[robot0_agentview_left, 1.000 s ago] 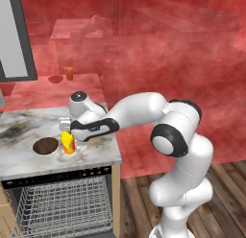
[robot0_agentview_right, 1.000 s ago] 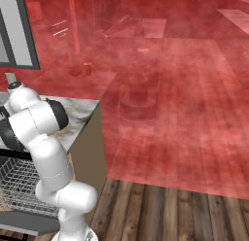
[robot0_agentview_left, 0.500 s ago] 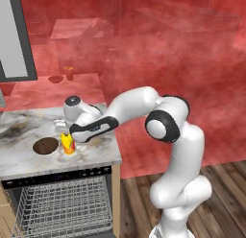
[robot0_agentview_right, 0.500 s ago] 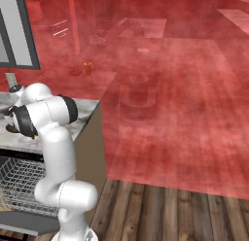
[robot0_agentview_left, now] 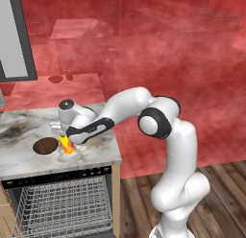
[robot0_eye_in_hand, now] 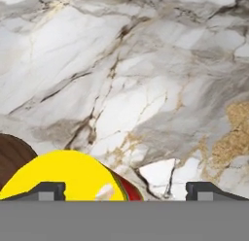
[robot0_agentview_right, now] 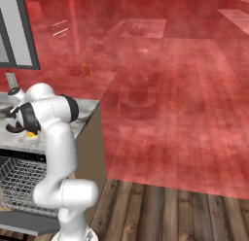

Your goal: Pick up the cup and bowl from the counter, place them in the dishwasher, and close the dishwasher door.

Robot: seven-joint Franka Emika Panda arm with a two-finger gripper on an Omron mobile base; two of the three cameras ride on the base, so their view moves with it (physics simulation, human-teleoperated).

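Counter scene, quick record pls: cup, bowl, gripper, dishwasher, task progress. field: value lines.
cup: yellow cup tilted on the counter, right of the bowl
bowl: dark brown bowl on the counter, close beside the cup; touching or not, cannot tell
gripper: gripper open, low over the cup, which sits off-centre between the fingertips; not gripped
dishwasher: dishwasher open below the counter, wire rack pulled out, nothing seen in it
progress: nothing loaded yet

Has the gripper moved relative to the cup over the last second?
Yes. In the left base view the gripper has come down and leftward onto the cup, which now leans toward the bowl. Jaws open.
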